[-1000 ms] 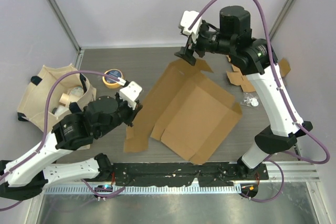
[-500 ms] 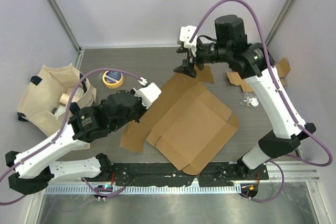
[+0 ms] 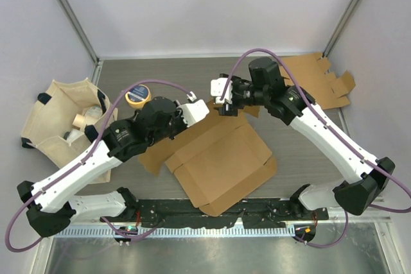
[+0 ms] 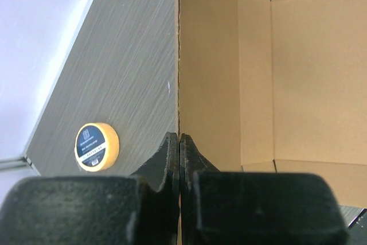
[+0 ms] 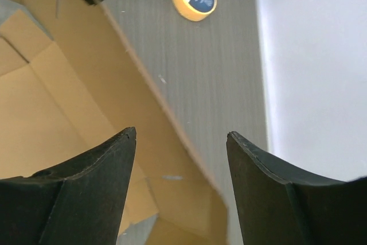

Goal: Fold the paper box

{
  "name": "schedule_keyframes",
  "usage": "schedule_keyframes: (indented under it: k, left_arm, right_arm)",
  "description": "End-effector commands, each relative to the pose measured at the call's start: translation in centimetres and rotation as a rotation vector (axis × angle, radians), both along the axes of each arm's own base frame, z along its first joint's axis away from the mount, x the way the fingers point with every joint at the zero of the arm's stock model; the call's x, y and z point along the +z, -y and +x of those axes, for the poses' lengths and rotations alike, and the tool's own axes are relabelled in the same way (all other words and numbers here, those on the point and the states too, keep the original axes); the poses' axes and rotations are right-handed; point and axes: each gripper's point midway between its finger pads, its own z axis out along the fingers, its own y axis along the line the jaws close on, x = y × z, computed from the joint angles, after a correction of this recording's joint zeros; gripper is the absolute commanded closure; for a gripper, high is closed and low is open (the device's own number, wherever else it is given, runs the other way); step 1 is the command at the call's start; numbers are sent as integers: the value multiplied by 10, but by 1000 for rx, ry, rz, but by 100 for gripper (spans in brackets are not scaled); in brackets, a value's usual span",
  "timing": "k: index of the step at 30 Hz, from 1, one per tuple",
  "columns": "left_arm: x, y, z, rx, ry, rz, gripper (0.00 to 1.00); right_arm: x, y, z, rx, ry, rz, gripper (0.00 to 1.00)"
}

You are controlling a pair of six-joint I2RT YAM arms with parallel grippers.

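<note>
1. Surface (image 3: 160,72): dark and wood-grained. It carries every item listed.
2. Paper box (image 3: 218,158): brown cardboard, opened out with its flaps spread, not yet folded. It lies at the middle of the surface, just beyond the arm bases.
3. Arms: both reach in over the far end of the paper box and meet there. From overhead they hide part of its far flaps.
4. Cloth bag (image 3: 45,126): well apart from the paper box, on its left. It stands open with small rolls inside.
5. Second cardboard sheet (image 3: 314,78): beyond the paper box to its far right and apart from it. The right arm partly covers it.
6. Tape roll (image 3: 137,95): yellow with a dark label, lying flat. It sits near the paper box's far left edge without touching it, and a purple cable crosses above it.
7. Left fingers (image 4: 175,147): clenched tight. The far left edge of the paper box runs straight in between them and is pinched there.
8. Right fingers (image 5: 123,147): released, with a wide gap. They hang over the same far edge of the paper box, which passes beneath the gap. Contact cannot be determined.
</note>
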Motion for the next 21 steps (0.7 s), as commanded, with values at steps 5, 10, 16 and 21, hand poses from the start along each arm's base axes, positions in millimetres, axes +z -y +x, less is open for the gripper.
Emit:
schedule_keyframes:
  k: [5,10,16,21]
  left_arm:
    - [24,25,13,-91,80,-43,100]
    - [29,26,19,-84,108,-85,100]
    - [29,28,25,-92,134,-116,100]
    - [29,29,30,-86,138,-118,100]
  right_arm:
    - [23,-22,17,-7,249,54,35]
    - [4,-25,13,19,222,31,44]
    - [-14,-25,7,24,173,39,46]
    - [-23,-23,4,22,149,30,44]
